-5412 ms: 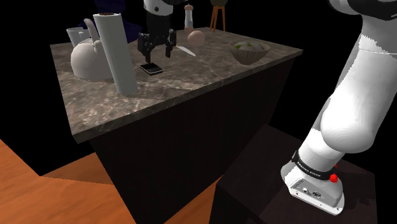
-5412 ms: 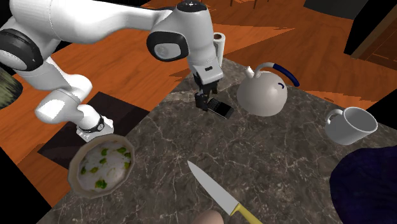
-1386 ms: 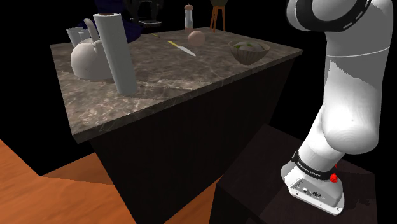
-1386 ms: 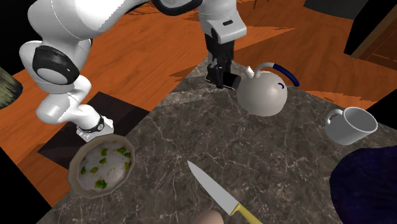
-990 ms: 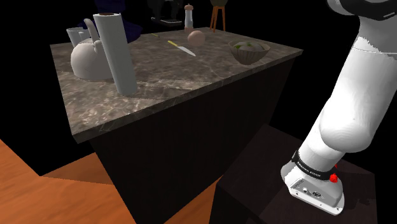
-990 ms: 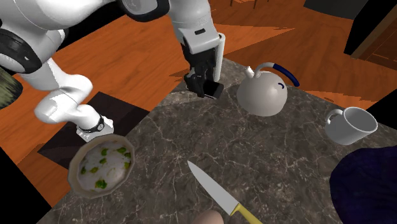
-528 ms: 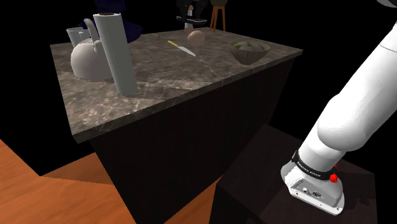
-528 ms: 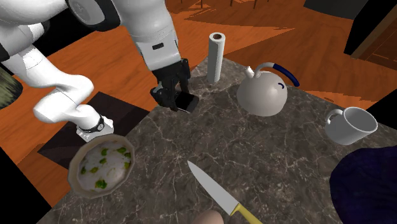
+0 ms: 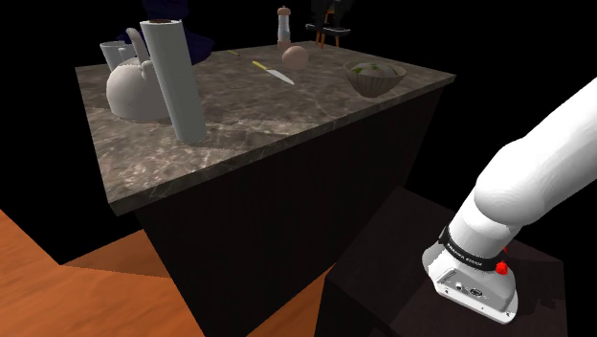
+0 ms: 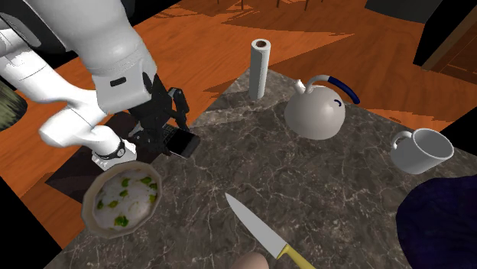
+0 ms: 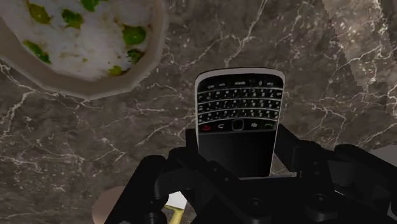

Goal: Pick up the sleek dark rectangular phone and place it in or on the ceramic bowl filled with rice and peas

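Observation:
The dark rectangular phone (image 11: pixel 236 121), with a keypad and a dark screen, is clasped between my black fingers (image 11: pixel 289 153). My gripper (image 10: pixel 167 136) is shut on the phone (image 10: pixel 182 142) and holds it above the marble counter's edge, close to the bowl. The tan bowl (image 10: pixel 122 199) of white rice and green peas stands at the counter's corner. Past the fingertips, the bowl (image 11: pixel 89 44) lies just beyond and to one side of the phone. In the shoulder view my gripper (image 9: pixel 327 21) hangs high over the far side of the counter, a little left of the bowl (image 9: pixel 375 77).
On the marble counter (image 10: pixel 321 191) stand a white kettle (image 10: pixel 315 111), a paper towel roll (image 10: pixel 258 69), a white mug (image 10: pixel 419 149) and a dark blue object (image 10: pixel 439 222). A yellow-handled knife (image 10: pixel 260 233) lies near the front. The stand (image 9: pixel 402 287) sits beside the counter.
My arm has carried the phone away from the kettle and the paper towel roll toward the bowl's corner of the counter. The fingers had first closed on the phone.

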`<state>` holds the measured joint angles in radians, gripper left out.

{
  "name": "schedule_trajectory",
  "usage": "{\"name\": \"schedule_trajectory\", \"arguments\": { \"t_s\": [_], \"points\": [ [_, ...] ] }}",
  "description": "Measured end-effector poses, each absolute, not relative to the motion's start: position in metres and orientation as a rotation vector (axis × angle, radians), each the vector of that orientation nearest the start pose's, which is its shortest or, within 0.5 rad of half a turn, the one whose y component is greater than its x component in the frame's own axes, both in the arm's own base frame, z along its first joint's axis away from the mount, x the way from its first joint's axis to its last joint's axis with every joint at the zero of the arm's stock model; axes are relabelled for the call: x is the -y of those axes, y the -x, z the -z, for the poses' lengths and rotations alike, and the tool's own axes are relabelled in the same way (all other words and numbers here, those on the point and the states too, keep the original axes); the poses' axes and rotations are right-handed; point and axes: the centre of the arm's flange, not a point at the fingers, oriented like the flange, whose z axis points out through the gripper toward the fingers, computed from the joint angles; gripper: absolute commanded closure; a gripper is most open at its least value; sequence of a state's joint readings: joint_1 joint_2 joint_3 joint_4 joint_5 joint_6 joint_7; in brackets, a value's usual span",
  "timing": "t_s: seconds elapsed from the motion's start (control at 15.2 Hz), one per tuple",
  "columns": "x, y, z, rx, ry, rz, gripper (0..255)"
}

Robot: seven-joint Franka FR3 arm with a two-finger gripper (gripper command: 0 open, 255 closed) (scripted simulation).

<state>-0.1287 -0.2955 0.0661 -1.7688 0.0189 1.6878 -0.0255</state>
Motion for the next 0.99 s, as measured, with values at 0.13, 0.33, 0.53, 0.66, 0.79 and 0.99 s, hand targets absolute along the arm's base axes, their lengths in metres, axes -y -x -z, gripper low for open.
{"name": "schedule_trajectory", "arguments": {
  "t_s": [0.13,0.33,0.53,0.66,0.79,0.99],
  "points": [
    [0.046,-0.455,-0.695,-0.06,3.133,0.337,255],
    [0.08,-0.435,-0.692,-0.06,3.133,0.336,255],
    [0.112,-0.415,-0.696,-0.06,3.132,0.336,255],
    [0.13,-0.398,-0.693,-0.059,3.133,0.336,255],
    [0.155,-0.384,-0.694,-0.06,3.132,0.336,255],
    [0.162,-0.38,-0.684,-0.058,3.132,0.336,255]
  ]
}}
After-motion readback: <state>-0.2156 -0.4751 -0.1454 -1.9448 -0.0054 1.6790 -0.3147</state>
